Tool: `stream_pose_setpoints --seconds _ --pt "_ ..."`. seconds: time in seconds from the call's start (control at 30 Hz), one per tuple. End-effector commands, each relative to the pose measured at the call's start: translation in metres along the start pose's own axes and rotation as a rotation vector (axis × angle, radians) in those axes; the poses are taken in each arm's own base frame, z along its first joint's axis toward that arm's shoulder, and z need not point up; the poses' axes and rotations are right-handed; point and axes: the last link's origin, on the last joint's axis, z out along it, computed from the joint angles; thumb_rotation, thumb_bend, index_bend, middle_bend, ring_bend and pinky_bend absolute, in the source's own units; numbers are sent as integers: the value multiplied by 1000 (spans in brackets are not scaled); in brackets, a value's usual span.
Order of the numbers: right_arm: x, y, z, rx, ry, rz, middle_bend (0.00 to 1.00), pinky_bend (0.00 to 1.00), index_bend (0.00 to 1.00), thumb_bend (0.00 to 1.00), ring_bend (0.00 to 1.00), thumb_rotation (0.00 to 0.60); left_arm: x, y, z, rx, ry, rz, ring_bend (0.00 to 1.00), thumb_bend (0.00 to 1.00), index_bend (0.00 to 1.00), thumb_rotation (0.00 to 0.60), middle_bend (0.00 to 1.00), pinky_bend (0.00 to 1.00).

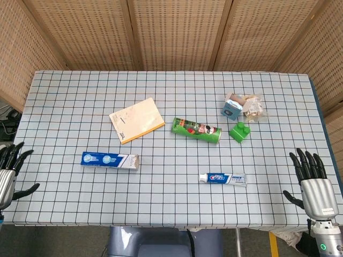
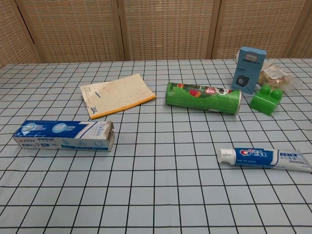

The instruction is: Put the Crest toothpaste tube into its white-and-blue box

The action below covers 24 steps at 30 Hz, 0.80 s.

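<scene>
Head view: at far left edge, left hand [image 1: 10, 166], fingers spread, holding nothing, off the checked tablecloth [image 1: 64, 107] corner. Right of it, the white-and-blue box [image 1: 110, 160] lying flat, open flap end turned toward the toothpaste tube. Beyond the box and a little right, a cream notepad [image 1: 136, 120] with an orange edge, apart from the box. Further right of the box, a green canister [image 1: 196, 131] on its side. Nearer the front edge, well right of the box, the Crest toothpaste tube [image 1: 223, 179], flat, white cap pointing back toward the box, bare cloth between the two. Behind the tube, far from the box, a green block [image 1: 240, 130], a small blue carton [image 1: 232, 106] and a clear wrapped packet [image 1: 254, 107] clustered together. At far right, right hand [image 1: 312, 174], fingers straight and apart, empty, touching nothing.

Chest view: no hands; box [image 2: 64, 135] with open flap end plainly seen, notepad [image 2: 117, 95], canister [image 2: 203, 97], tube [image 2: 264, 158], block [image 2: 266, 100], carton [image 2: 248, 69] standing upright, packet [image 2: 276, 77] partly hidden behind the carton.
</scene>
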Motion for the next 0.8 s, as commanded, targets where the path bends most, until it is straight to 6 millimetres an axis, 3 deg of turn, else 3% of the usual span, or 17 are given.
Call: stream_pose_setpoints --seconds 0.03,0.27,0.43,0.5,0.67,0.8 --pt "-1 0 0 -6 -9 -8 0 0 0 0 0 600 0 0 0 4 -5 5 0 0 0 600 0 0" --pt "-13 -7 3 2 -95 48 0 0 0 0 0 600 0 0 -1 9 -11 -2 0 0 0 600 0 0" --pt "-36 -28 27 80 -223 -9 26 6 66 0 4 600 1 2 0 9 -16 -3 0 0 0 600 0 0" --pt "-48 -43 38 118 -283 38 70 49 116 0 25 600 0 2 0 14 -21 -6 0 0 0 600 0 0" --pt "-72 -70 56 172 -338 61 238 292 289 30 205 600 -2 0 3 27 -32 7 0 0 0 600 0 0" --pt "-93 -92 64 184 -358 95 294 380 337 93 290 600 -4 -2 5 42 -37 20 0 0 0 600 0 0"
